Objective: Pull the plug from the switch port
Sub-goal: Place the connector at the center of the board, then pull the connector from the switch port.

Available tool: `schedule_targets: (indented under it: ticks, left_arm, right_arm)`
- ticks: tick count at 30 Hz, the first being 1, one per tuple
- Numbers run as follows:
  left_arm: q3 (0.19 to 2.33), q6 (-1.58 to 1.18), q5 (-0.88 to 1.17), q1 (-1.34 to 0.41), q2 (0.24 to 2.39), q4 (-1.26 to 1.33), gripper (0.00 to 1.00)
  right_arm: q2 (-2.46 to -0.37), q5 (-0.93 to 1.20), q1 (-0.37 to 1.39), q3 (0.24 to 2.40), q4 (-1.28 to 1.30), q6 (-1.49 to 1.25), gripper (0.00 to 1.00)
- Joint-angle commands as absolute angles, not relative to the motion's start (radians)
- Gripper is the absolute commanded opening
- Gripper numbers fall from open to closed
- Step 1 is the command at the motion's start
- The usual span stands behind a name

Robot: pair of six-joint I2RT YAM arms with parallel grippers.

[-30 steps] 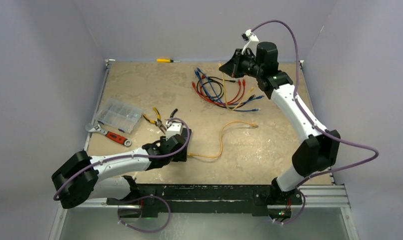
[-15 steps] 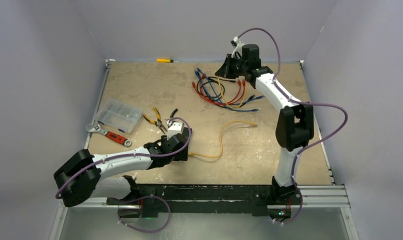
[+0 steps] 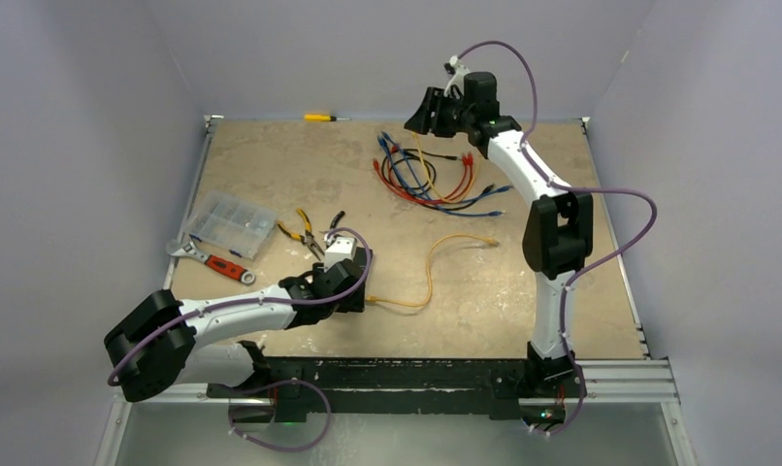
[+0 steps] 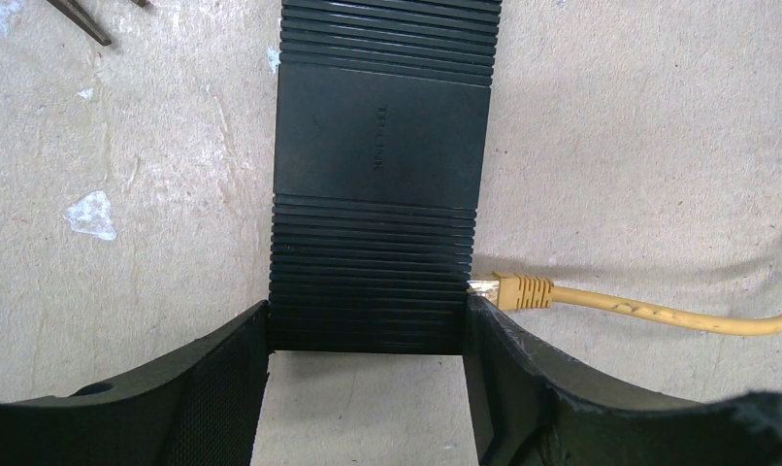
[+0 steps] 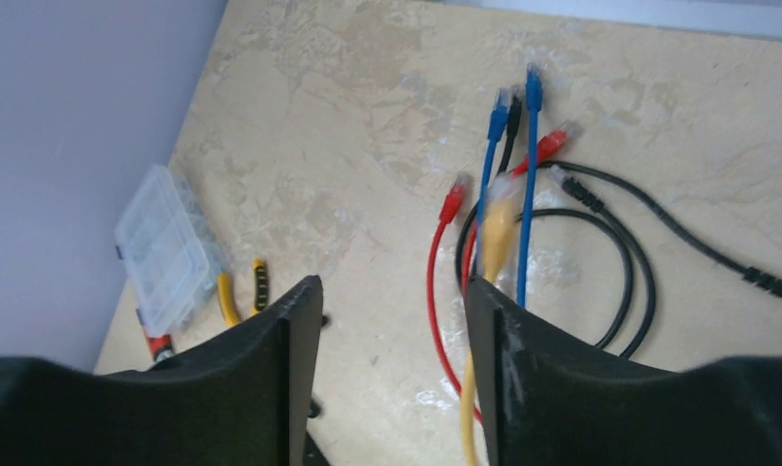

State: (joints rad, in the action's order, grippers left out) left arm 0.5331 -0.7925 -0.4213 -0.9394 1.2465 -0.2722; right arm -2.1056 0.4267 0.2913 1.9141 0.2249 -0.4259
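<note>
- Top external: fixed high above and behind the arm bases, facing forward and down. It is the farthest camera and takes in the whole table (image 3: 271, 165) and both arms end to end.
- Left wrist: angled down past the left pincer (image 4: 368, 320), close to the tabletop. The switch (image 4: 377, 165) and yellow cable (image 4: 659, 313) fill the frame.
- Right wrist: held high near the table's far edge, angled down past the right pincer (image 5: 392, 291) at the coloured cable bundle (image 5: 523, 223) and clear compartment box (image 5: 169, 252).
- Shared ground: the overhead view contains both wrist views' patches, with the switch near the front, the bundle at the back and the box at left.
</note>
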Motion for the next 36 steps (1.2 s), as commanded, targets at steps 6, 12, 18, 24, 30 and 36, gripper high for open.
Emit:
schedule_targets:
  ticks: [6, 12, 18, 24, 30, 36]
  left_arm:
    - [0.508, -0.789, -0.395, -0.943, 1.269, -0.314, 0.00]
    - [0.510, -0.791, -0.396, -0.943, 1.260, -0.313, 0.00]
    - [0.514, -0.797, -0.394, -0.943, 1.260, -0.303, 0.00]
    - [0.522, -0.800, -0.387, -0.943, 1.258, -0.299, 0.17]
    - [0.554, -0.791, -0.400, -0.943, 1.227, -0.316, 0.67]
    - [0.638, -0.747, -0.467, -0.943, 1.255, -0.380, 0.85]
  right_arm:
    - [-2.063, 0.385, 0.286, 1.923, 0.205, -0.421, 0.81]
    - [-1.978, 0.408, 0.287, 1.815, 0.175, -0.411, 0.92]
    - [-1.876, 0.478, 0.290, 1.632, 0.148, -0.385, 0.93]
    - [-1.778, 0.529, 0.311, 1.384, 0.096, -0.374, 0.92]
    - [-1.683, 0.590, 0.331, 1.129, 0.005, -0.399, 0.92]
    - [-1.632, 0.617, 0.384, 0.981, -0.049, -0.406, 0.92]
